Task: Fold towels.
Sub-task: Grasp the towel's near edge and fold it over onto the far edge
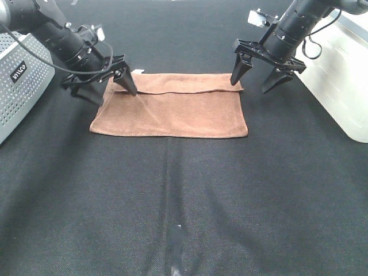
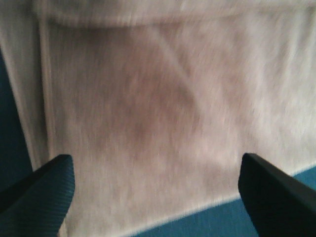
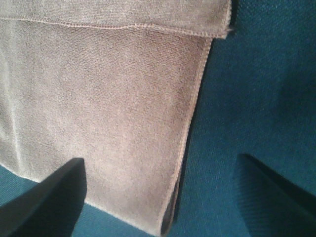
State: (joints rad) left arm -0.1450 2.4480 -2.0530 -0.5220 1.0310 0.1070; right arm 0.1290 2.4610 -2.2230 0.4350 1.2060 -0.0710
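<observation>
Towel (image 1: pixel 172 112) lies folded once at upper centre of the frame, with left gripper (image 1: pixel 112 92) and right gripper (image 1: pixel 249 86) spread wide at its upper corners, apparently moving off toward the lower ones for another fold.

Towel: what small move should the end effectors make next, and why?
Probably move the left end effector and right end effector, both open, outward and toward the towel's near corners to grip there next: they hover over the far corners holding nothing, beside a narrow folded flap.
</observation>
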